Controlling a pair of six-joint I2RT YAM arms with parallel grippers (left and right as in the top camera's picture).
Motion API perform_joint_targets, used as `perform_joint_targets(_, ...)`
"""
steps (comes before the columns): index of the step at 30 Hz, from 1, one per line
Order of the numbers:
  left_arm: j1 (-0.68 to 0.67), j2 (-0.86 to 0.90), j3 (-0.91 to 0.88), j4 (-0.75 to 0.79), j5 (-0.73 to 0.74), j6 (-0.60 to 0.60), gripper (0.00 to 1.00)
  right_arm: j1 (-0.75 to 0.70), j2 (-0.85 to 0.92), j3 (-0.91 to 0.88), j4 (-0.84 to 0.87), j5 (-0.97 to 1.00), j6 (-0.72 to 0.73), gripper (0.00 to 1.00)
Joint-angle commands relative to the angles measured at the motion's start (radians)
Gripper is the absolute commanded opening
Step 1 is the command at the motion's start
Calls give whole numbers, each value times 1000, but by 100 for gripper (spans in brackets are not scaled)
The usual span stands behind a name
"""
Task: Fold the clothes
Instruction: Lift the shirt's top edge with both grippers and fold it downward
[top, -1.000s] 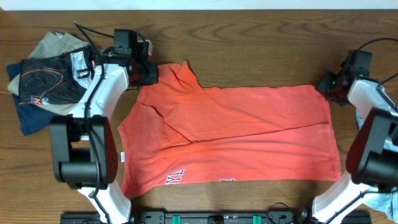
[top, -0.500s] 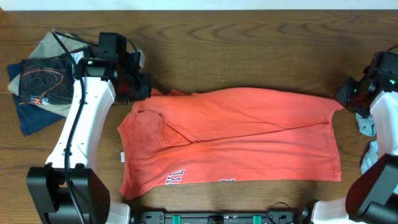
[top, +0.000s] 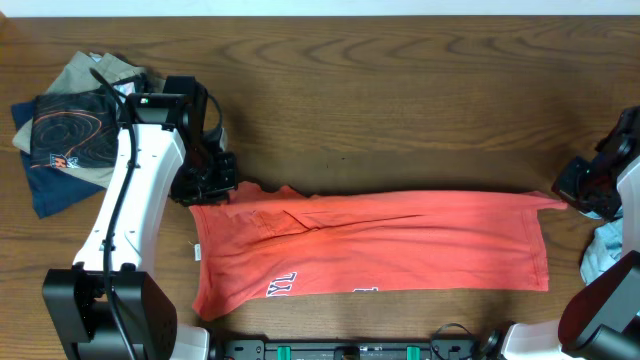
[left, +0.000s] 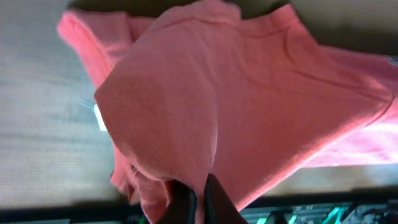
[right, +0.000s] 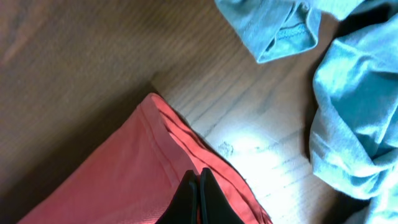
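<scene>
Stretching between the hands: coral-red T-shirt (top: 370, 240), lying flat on the tabletop (top: 400, 90) as a wide band, doubled over along its far edge.
Long axis: runs from the left hand (top: 205, 186) straight across to the right hand (top: 580, 188).
Left hand: clenched on one far corner, with cloth bunched over its fingers.
Right hand: clenched on the opposite far corner, pinching the hemmed edge.
Print: white block letters (top: 283, 285) at the near edge, closer to the left hand, partly cut off by the fold.
Label: white tag (top: 197, 252) on the shirt's end, just nearside of the left hand.
Beside the right hand: light-blue garment (right: 348, 112), crumpled, apart from the shirt.
Beyond the left hand: pile of dark and beige clothes (top: 70, 120), well apart from the shirt.
</scene>
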Motion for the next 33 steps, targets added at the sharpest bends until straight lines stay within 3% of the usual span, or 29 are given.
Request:
perform_joint_targets(1, 4, -17, 10, -40, -26, -27, 6, -11, -14, -1, -15, 21, -34, 1)
perform_joint_targets(13, 4, -17, 1, -200, -27, -26, 6, -11, -13, -4, -117, 48, -41, 1)
perform_joint_targets(33, 4, -17, -148, -231, -128, -61, 6, -11, -13, -50, -186, 83, -41, 1)
